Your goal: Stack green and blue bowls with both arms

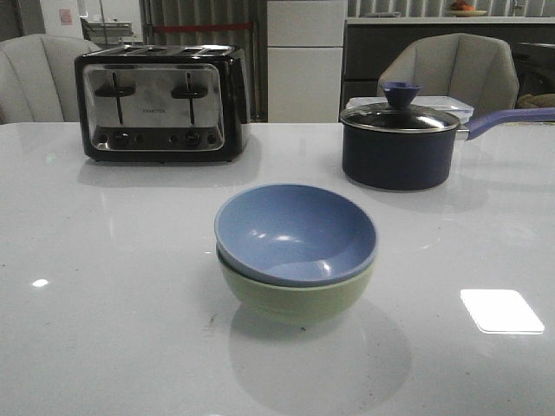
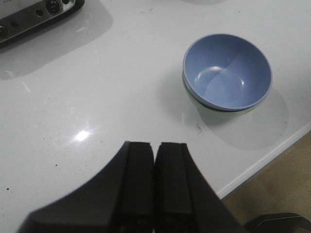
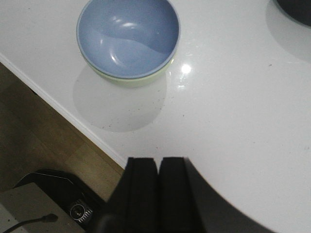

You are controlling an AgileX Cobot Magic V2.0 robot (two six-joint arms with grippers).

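both grippers (image 2: 154, 184) (image 3: 159, 189) closed, clear of bowls (image 1: 295, 251).

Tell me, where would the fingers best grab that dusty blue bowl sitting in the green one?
By its rim, from above: the dusty blue round bowl sits nested in the pale green bowl, so only its lip and open inside are exposed.

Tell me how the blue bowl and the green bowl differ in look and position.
The blue bowl is dusty blue; the green bowl is pale sage. The blue bowl sits nested inside the green bowl, which rests on the table. The blue bowl's inside is fully visible, while only the green bowl's outer wall shows. Both are round, plain and of similar size.
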